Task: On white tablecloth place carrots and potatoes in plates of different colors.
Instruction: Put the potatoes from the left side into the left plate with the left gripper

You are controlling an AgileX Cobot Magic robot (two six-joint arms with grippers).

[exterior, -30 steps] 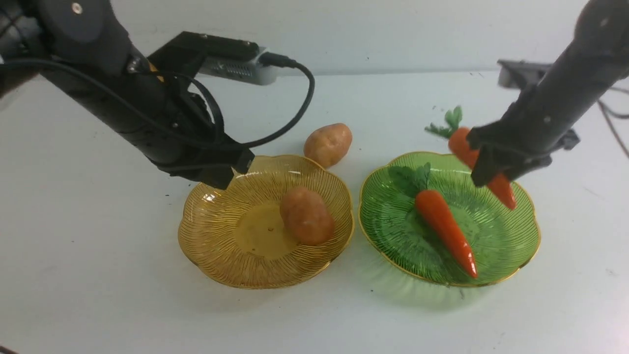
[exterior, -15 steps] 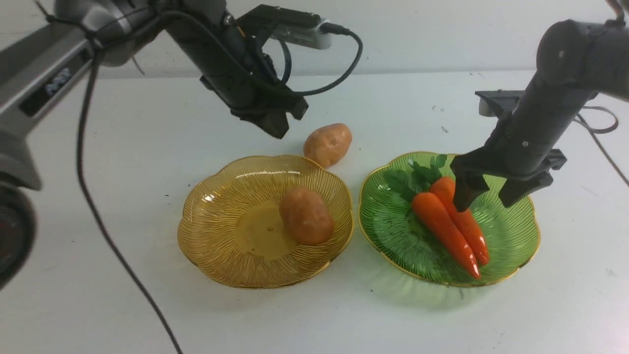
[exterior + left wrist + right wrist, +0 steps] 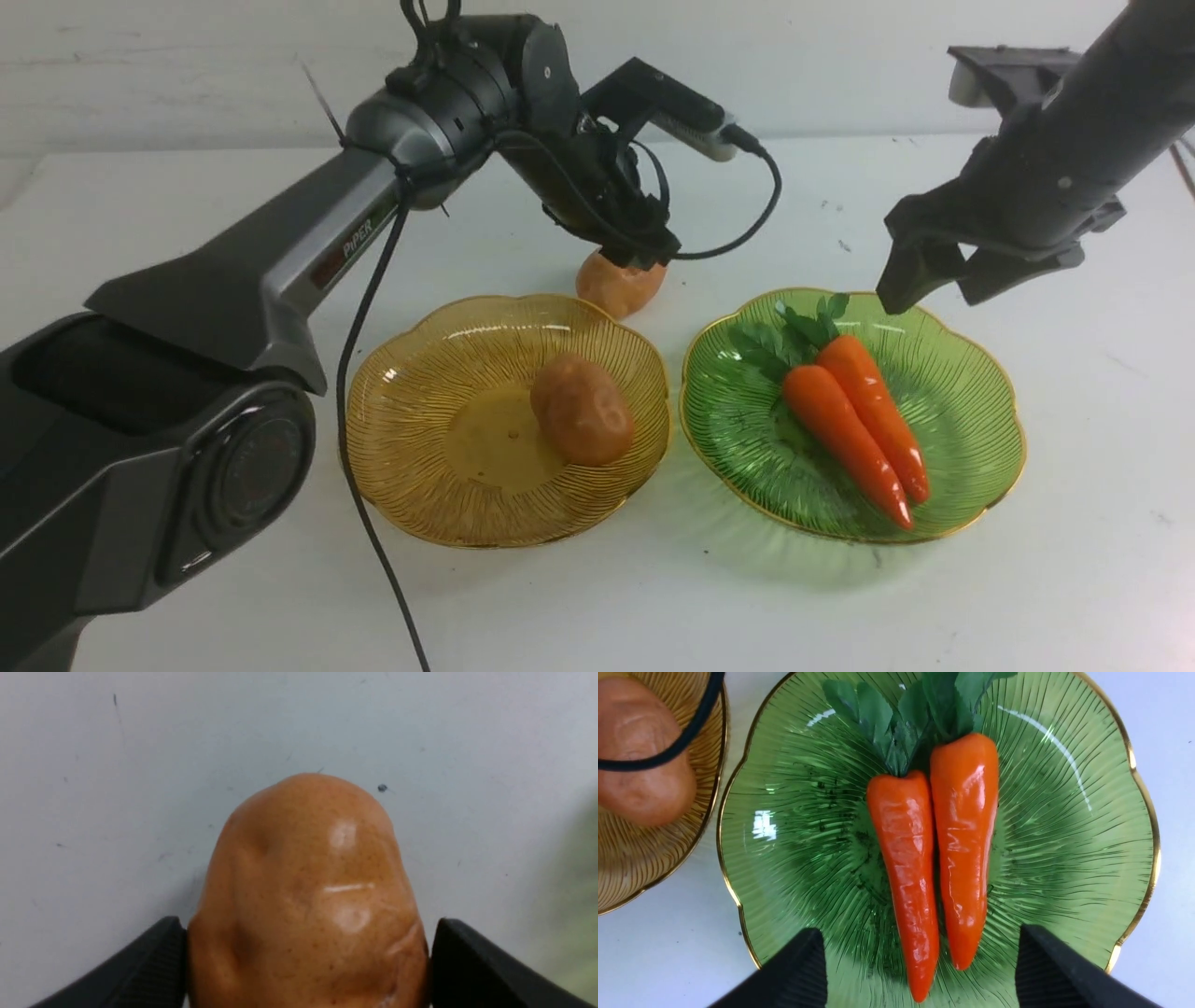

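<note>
**DESK:** Where does the last potato lie from your left tool?

**OPERATOR:** Directly beneath it. My left tool (image 3: 642,257) stands over the loose potato (image 3: 611,289). The potato rests on the white tablecloth (image 3: 653,607), just beyond the amber plate (image 3: 392,439), at about one o'clock from the plate's middle.

**DESK:** Clenched or released?

**OPERATOR:** I cannot tell. On the left wrist camera the fingers (image 3: 154,961) flank the potato, one on each side, and the pads look flush against its skin. The potato's long axis runs straight out from between them, so I span it across its narrow way.

**DESK:** And the carry?

**OPERATOR:** The amber plate's floor lies at about seven o'clock from the potato, over the plate's far rim. The other potato (image 3: 581,409) sits in that plate, toward three o'clock of its middle. I judge the free room to be on the nine o'clock side, so I would lift clear of the rim and aim there.

**DESK:** The right arm?

**OPERATOR:** Released and empty. My right tool (image 3: 931,297) hangs with fingers spread above the green plate (image 3: 971,439), near its rim at one o'clock and well apart from the loose potato. Both carrots (image 3: 845,429) lie in that plate, side by side and touching, with their tips toward five o'clock. The left arm is the nearer one, so I judge this move to be its job.
</note>
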